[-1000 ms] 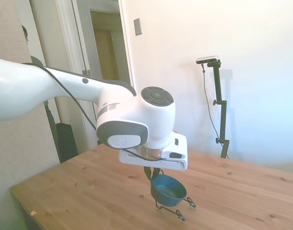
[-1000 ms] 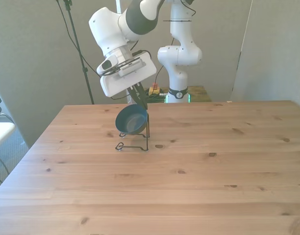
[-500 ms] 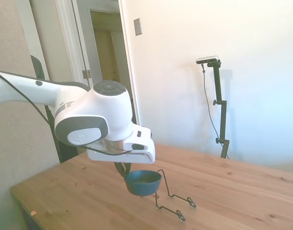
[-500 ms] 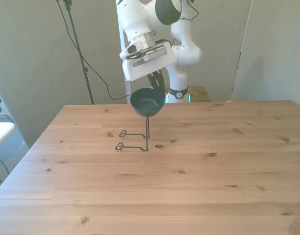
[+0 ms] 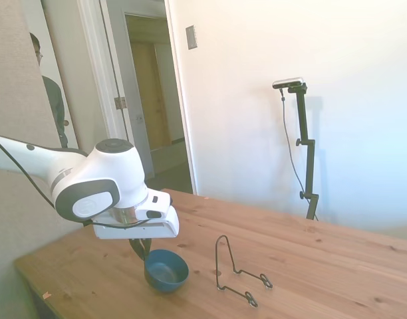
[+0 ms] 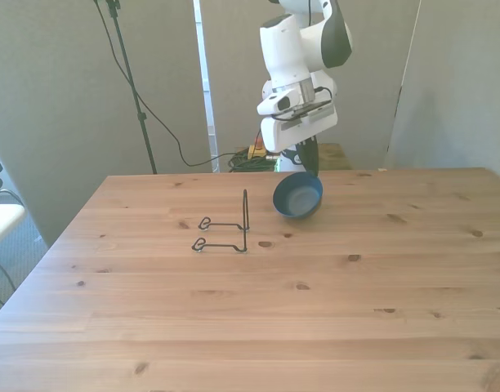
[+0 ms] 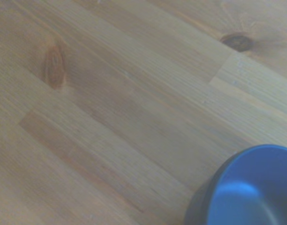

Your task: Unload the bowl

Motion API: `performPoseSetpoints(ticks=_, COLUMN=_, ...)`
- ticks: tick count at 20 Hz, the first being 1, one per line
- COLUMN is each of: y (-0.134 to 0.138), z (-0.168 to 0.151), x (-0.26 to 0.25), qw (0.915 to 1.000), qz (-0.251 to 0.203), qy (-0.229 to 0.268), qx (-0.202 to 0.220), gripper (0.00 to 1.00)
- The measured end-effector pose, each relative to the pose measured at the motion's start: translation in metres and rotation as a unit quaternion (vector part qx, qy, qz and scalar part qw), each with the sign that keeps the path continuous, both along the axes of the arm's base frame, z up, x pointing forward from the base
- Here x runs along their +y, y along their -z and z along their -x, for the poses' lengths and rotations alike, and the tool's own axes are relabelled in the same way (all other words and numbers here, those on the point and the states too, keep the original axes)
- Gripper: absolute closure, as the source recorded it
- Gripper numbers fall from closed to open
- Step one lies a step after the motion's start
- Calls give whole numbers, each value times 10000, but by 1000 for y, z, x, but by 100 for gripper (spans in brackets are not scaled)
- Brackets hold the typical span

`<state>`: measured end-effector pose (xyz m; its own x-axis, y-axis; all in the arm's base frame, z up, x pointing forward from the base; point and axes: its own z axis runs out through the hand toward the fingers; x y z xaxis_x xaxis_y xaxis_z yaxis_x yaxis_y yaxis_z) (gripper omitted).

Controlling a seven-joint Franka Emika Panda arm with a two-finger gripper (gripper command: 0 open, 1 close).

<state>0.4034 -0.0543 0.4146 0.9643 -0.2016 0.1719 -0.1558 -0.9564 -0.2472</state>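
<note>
The bowl (image 6: pixel 298 196) was off the wire stand (image 6: pixel 230 230) and hung from the gripper (image 6: pixel 309 169) at the stand's side — toward the front view's right, near it but clearly apart, and close above the bench (image 6: pixel 315 310). The dark fingers (image 5: pixel 138 248) came down from under the white hand and pinched the bowl by its rim, one finger apparently inside the wall and one outside, which is likely why the bowl hung tilted with its opening turned partly toward the front camera rather than sitting level. From the side view the bowl (image 5: pixel 166 270) looked to be at or just above the wood; whether its base already touched could not be told, though the wrist view showed its blue rim (image 7: pixel 249 187) with bare planks right beside it, so the bench was near. The stand (image 5: pixel 235 272) stood empty on its looped feet, upright wire still vertical, undisturbed by the lift. A rim grip suited a bowl narrower than the hand itself, though there was no spanning it across. In judgement, the unloading was mostly done: what remained was to lower the bowl flat, part the fingers and draw clear without tipping it. A person (image 5: pixel 49 93) stood left of the doorway, well away from the work.
</note>
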Motion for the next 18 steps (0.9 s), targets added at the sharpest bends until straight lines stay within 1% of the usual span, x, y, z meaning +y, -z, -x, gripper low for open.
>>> performPoseSetpoints(ticks=7, y=34, z=-12, x=16, qw=9994, qz=164, qy=146, qx=275, gripper=100)
performPoseSetpoints(ticks=8, y=37, z=-14, x=19, qw=9992, qz=184, qy=159, qx=313, gripper=0)
performPoseSetpoints(ticks=13, y=41, z=-18, x=29, qw=9984, qz=310, qy=260, qx=395, gripper=0)
performPoseSetpoints(ticks=18, y=41, z=-21, x=28, qw=9979, qz=287, qy=378, qx=434, gripper=0)
